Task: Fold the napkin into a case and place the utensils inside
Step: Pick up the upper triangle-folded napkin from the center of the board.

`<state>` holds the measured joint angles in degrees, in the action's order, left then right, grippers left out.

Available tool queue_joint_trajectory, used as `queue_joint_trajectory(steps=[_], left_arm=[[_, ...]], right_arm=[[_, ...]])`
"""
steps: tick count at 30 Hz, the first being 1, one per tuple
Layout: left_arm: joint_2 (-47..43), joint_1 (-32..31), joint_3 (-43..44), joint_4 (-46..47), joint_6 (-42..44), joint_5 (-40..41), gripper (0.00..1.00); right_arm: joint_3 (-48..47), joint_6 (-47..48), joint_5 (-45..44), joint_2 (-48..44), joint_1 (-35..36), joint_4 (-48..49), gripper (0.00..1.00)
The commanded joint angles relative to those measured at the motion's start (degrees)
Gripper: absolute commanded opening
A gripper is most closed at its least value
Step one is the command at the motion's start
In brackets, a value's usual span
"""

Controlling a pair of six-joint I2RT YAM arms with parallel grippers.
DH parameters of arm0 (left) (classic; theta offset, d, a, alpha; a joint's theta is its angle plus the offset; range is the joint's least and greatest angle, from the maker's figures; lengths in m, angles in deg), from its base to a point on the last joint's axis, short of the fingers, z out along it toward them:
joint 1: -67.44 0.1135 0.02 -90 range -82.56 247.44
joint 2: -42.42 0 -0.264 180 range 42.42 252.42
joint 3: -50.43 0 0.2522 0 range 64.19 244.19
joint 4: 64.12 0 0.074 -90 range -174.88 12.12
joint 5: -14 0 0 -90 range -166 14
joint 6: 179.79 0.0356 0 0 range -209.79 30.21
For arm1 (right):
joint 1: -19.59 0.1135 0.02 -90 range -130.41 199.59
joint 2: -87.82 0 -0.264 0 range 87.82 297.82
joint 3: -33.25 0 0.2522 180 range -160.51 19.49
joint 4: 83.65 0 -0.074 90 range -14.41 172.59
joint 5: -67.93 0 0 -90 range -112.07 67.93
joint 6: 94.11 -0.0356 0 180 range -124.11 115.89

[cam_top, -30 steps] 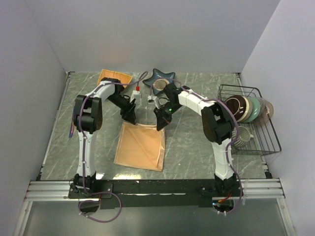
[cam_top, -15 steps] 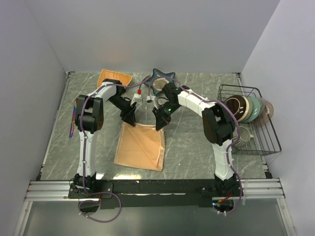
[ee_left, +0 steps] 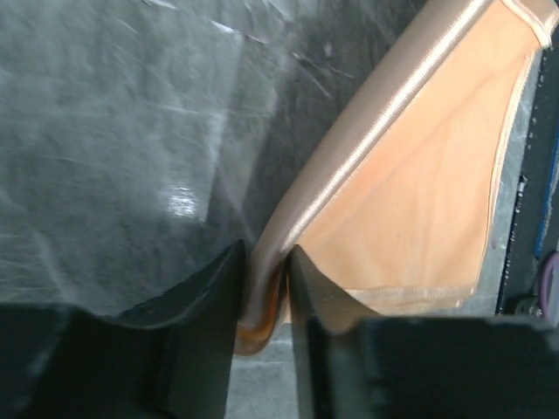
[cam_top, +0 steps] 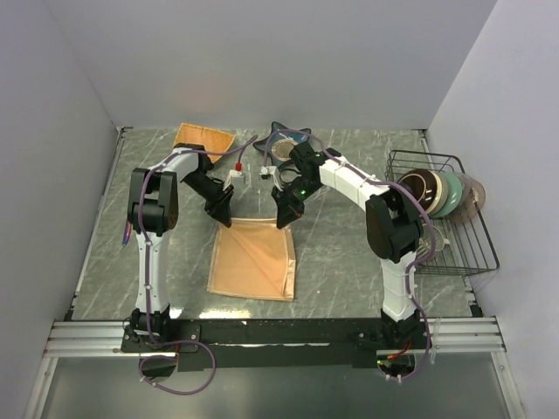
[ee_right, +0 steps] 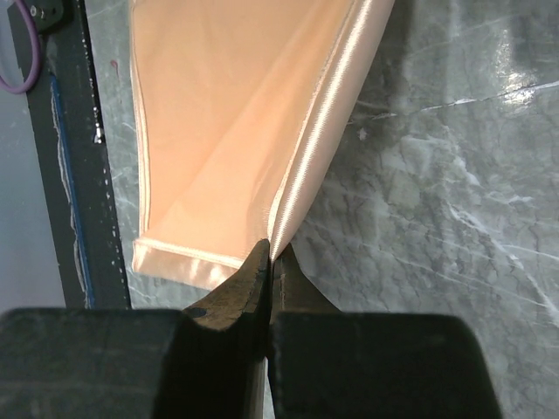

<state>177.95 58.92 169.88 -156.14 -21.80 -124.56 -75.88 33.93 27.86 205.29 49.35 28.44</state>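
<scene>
Pinching the napkin (cam_top: pixel 253 269) by its two far corners, we hold that edge raised; the rest lies mid-worktop (cam_top: pixel 349 262) between our arms. Our left pincer (cam_top: pixel 222 216) grasps a bunched fold, our right pincer (cam_top: pixel 282 220) is clenched on the hem. Matching grips should, we judge, keep the fold straight.

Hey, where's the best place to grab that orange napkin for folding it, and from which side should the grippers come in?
Take the napkin by its two far corners, coming in from the far edge. It lies flat and thin, so a hemmed corner is probably the easiest part to pinch. The left gripper and right gripper each pinch one such corner now.
</scene>
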Motion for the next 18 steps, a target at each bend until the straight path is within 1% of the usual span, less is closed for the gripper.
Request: queue_joint_trajectory(steps=[1, 2, 4, 6, 7, 8, 11, 14, 16, 18], left_arm=[[-1.2, 0.6, -1.6, -0.4, 3.5, 3.6, 0.3], [-1.3, 0.7, -1.6, -0.4, 3.4, 3.5, 0.24], [-1.7, 0.7, -1.4, -0.3, 3.2, 3.2, 0.2], [-2.5, 0.8, -1.6, -0.3, 3.2, 3.1, 0.25], [-2.6, 0.7, -1.8, -0.3, 3.2, 3.0, 0.3], [-2.8, 0.7, -2.1, -0.4, 3.3, 3.0, 0.41], [-2.9, 0.7, -2.3, -0.4, 2.9, 3.8, 0.46], [-3.3, 0.8, -3.4, -0.4, 3.6, 4.7, 0.49], [-3.6, 0.8, -3.7, -0.3, 3.9, 4.9, 0.49], [-3.3, 0.8, -3.8, -0.3, 4.0, 5.0, 0.47]], right_arm=[[-1.7, 1.8, 0.4, -3.4, 0.4, -1.6, 0.0], [-1.7, 1.8, 0.4, -3.3, 0.4, -1.6, 0.0], [-1.7, 1.9, 0.3, -3.4, 0.4, -1.7, 0.0], [-1.7, 2.1, 0.2, -3.4, 0.2, -1.9, 0.0], [-1.7, 2.4, 0.2, -3.4, 0.2, -2.0, 0.0], [-1.7, 2.5, 0.1, -3.4, 0.1, -2.0, 0.0], [-1.7, 2.7, 0.0, -3.3, 0.2, -2.2, 0.0], [-1.4, 2.7, -0.3, -3.5, 0.2, -2.1, 0.0], [-1.3, 2.7, -0.4, -3.7, 0.2, -2.2, 0.0], [-1.2, 2.7, -0.4, -3.9, 0.1, -2.1, 0.0]])
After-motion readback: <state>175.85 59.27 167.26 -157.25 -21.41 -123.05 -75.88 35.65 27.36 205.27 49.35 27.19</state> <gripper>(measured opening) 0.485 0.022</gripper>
